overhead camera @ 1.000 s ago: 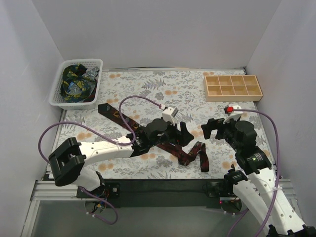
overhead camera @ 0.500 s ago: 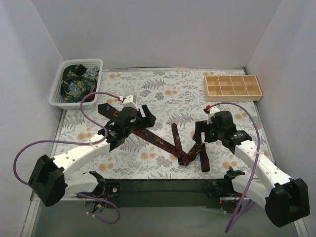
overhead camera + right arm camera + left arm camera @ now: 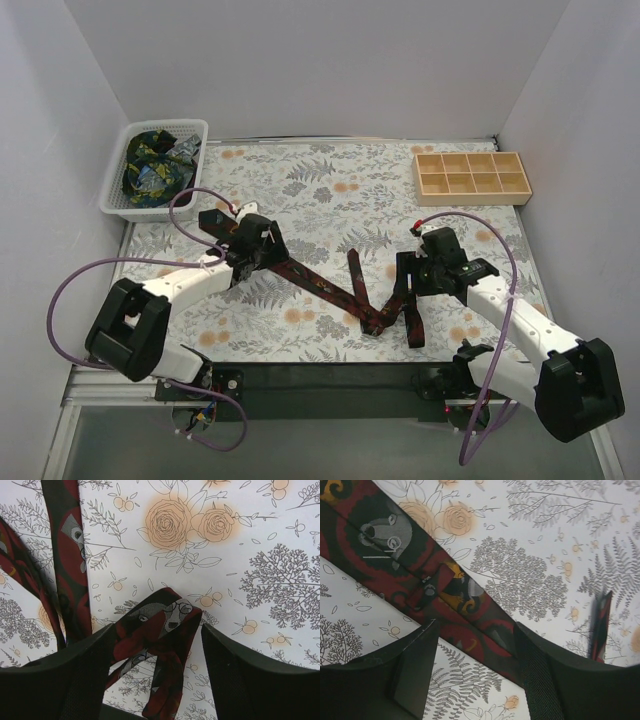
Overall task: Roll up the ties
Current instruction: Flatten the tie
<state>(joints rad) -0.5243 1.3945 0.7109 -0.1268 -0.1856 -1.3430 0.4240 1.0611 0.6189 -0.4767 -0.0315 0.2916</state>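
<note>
A dark maroon tie (image 3: 320, 285) with grey animal faces lies zigzag on the floral table, from its wide end (image 3: 212, 220) at the left to a folded loop (image 3: 408, 315) at the right. My left gripper (image 3: 262, 247) is open, low over the wide part of the tie (image 3: 445, 605), jaws on either side of it. My right gripper (image 3: 412, 275) is open over the folded bend of the tie (image 3: 162, 630), which lies between the jaws. More ties (image 3: 152, 168) with blue, green and yellow prints fill the white basket (image 3: 112, 200).
A wooden compartment box (image 3: 471, 176) stands at the back right. White walls close the table on three sides. The black table edge (image 3: 330, 375) runs along the front.
My left gripper moved from the table's middle back left onto the tie's wide part. My right gripper moved left and down over the folded loop.
</note>
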